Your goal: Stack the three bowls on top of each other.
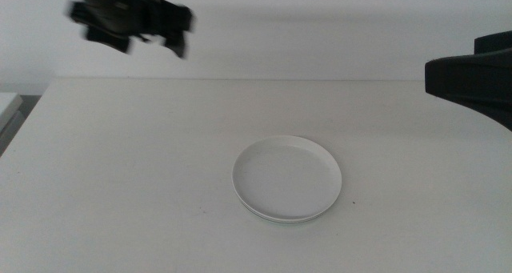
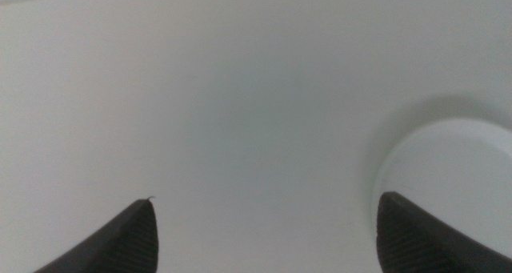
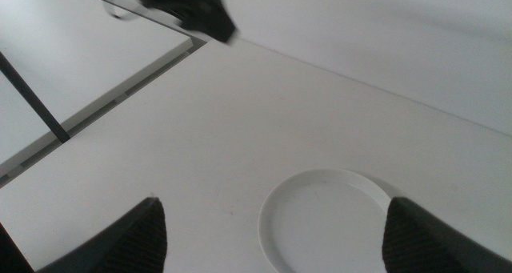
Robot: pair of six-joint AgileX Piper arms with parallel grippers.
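A white bowl (image 1: pixel 286 175) lies in the middle of the table on top of a stack. A pale rim of another dish (image 1: pixel 282 218) shows under its near edge. I cannot tell the mint and grey bowls apart there. My left gripper (image 1: pixel 172 34) is raised high over the far left of the table, blurred, open and empty. In the left wrist view (image 2: pixel 264 233) the white bowl (image 2: pixel 456 165) lies far below it. My right gripper (image 1: pixel 432 74) is at the right side, open and empty; its wrist view (image 3: pixel 272 241) shows the bowl (image 3: pixel 320 217) below.
The white table (image 1: pixel 120 169) ends at a far edge against a pale wall. A lower white surface (image 1: pixel 6 105) stands off the left side. The left arm (image 3: pixel 184 5) shows in the right wrist view, over the table's far corner.
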